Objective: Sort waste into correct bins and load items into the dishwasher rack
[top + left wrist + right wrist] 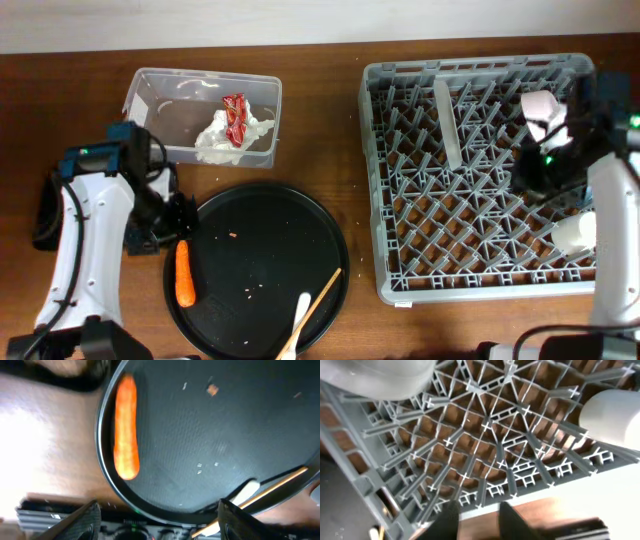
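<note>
Currently the left gripper (159, 506) is seen wide open and empty over the rim of the round black tray (200, 435), near the carrot (126, 427) lying on it. The right gripper (478, 509) is poised above the dishwasher rack (470, 450), fingers narrowly parted (nothing is gripped), near a white cup (615, 417).

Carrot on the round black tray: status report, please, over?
Left gripper open, empty, over tray rim near carrot. Right gripper slightly open, empty, above rack. Carrot lies loose, ungrasped. Nothing blocking it.
</note>
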Motion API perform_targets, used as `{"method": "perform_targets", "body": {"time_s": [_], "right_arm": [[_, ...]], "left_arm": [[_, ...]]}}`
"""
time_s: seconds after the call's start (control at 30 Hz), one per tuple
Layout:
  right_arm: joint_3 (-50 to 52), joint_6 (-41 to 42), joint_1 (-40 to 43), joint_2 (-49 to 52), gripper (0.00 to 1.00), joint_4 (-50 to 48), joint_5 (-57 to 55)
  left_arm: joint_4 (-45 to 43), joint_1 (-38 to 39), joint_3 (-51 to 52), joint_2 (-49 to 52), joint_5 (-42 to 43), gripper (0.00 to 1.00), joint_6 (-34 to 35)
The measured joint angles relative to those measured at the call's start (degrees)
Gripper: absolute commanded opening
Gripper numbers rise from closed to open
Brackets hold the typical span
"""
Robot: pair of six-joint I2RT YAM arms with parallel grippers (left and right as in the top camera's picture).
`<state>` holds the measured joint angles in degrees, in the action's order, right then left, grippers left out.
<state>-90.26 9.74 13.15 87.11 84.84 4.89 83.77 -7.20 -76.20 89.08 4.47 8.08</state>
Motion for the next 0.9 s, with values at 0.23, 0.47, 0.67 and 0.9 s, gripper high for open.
{"method": "perform_targets", "body": {"time_s": [0.23,0.47,0.67,0.9], "right_arm": [[14.71,0.79,-0.13,-8.11,0.33,0.46,0.00],[14.75,0.81,-0.13,-8.11,0.33,1.55,0.00],[14.80,0.79,-0.13,-8.11,0.32,1.40,0.13],[14.84,0.63,-0.13,-8.11,0.32,1.29,0.31]], "left_arm": [[-9.33,0.00,19.91,-0.48,2.21,0.82,9.11],[-13.60,0.00,26.84,-0.48,2.32,0.82,17.05],[-21.86,0.00,27.06,-0.46,-4.35,0.81,18.93],[-35.23,0.00,32.92,-0.48,-3.19,0.59,18.78]]}}
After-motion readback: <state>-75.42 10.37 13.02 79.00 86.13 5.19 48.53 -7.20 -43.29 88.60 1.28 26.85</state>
